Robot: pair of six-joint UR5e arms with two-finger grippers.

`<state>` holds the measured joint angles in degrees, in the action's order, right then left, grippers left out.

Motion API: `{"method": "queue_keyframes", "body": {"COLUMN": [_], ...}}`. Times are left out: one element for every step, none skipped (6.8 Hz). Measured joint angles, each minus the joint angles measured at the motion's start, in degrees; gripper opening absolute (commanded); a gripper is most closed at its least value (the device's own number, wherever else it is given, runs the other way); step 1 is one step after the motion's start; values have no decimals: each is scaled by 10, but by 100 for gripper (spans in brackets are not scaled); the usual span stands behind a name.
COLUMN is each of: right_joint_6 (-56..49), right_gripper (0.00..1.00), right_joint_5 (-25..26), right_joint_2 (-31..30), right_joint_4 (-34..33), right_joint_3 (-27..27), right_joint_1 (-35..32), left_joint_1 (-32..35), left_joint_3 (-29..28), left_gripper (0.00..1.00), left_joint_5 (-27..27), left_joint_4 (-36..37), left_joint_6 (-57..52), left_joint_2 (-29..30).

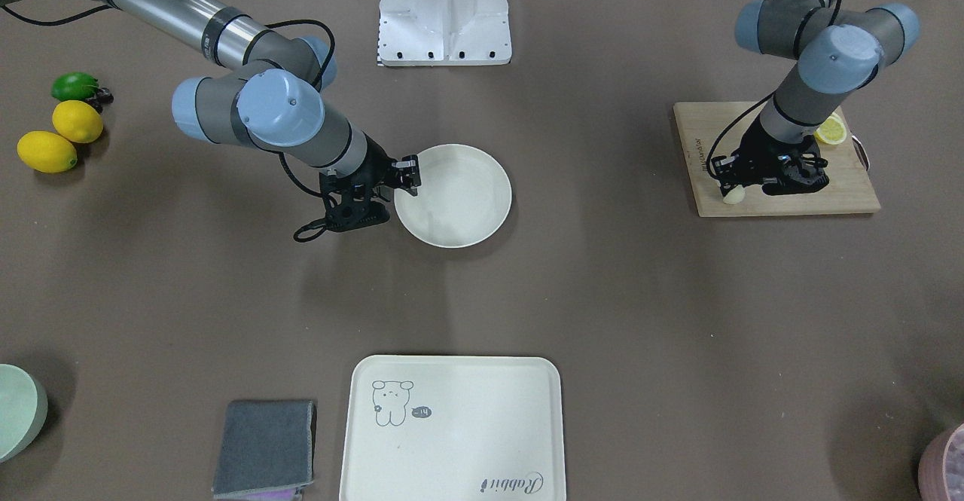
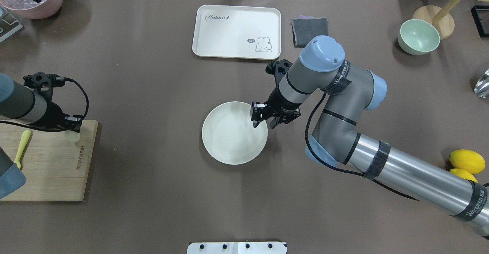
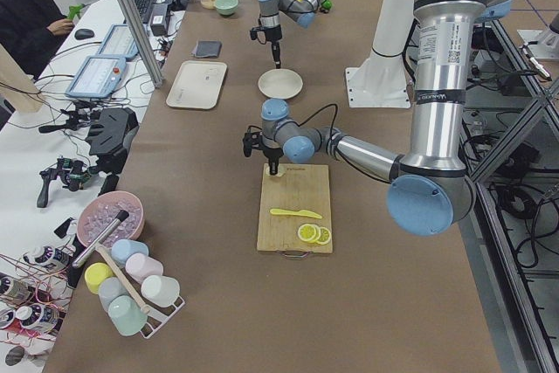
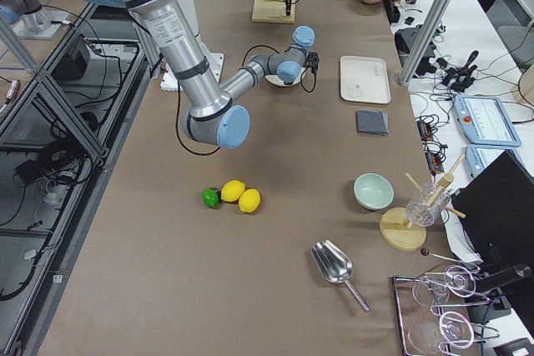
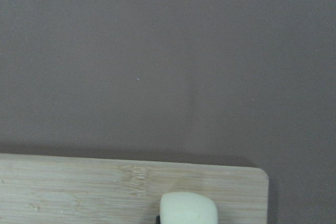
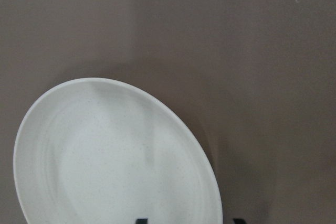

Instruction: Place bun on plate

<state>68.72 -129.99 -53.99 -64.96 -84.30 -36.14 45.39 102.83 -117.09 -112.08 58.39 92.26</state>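
Observation:
The bun (image 1: pixel 734 194) is a small pale block at the corner of a wooden cutting board (image 1: pixel 783 203). My left gripper (image 1: pixel 742 184) reaches down onto it and is shut on it. In the left wrist view the bun (image 5: pixel 188 209) shows at the bottom edge over the board's corner (image 5: pixel 79 187), with a black finger touching its left side. The round cream plate (image 2: pixel 233 133) sits empty mid-table. My right gripper (image 2: pixel 264 123) is open and low over the plate's right rim. One finger is over the plate (image 6: pixel 105 156) and the other is outside it.
A lemon slice (image 1: pixel 831 130) and a yellow knife (image 2: pixel 23 143) lie on the board. A cream tray (image 2: pixel 233 28), a grey cloth (image 2: pixel 309 30) and a green bowl (image 2: pixel 418 36) sit on the far side. Lemons (image 1: pixel 75 120) and a lime (image 1: pixel 74 85) lie beside the right arm.

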Motion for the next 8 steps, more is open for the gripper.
{"method": "queue_keyframes", "body": {"right_joint_6": [1,-2,-8,-24,-52,-77,-88,-94], "right_gripper": [99,99,99,99,99,99,99,99], "right_joint_5": [-1,-10,-28,-46,-54,-57,-59,-60], "right_joint_2": [-2,-7,-15,-29,-47,-63,-75,-84], "right_joint_4": [0,-1,-4,-5,-6,-7,-7,-6], "right_joint_3": [-2,-5,-8,-10,-10,-9,-9,-10], "right_joint_1": [-11,-34,-62,-92,-115,-134,-146,-152], "left_joint_1": [0,-5,-26,-60,-93,-129,-158,-182], "left_joint_3": [25,37,38,27,4,-29,-62,-92], "left_gripper": [16,16,16,16,17,17,19,25], "left_joint_5": [0,1,3,18,42,68,96,122], "left_joint_4": [82,162,197,210,214,214,215,215], "left_joint_6": [8,41,95,155,205,250,279,291], "left_joint_2": [50,123,178,230,279,330,373,407]}}
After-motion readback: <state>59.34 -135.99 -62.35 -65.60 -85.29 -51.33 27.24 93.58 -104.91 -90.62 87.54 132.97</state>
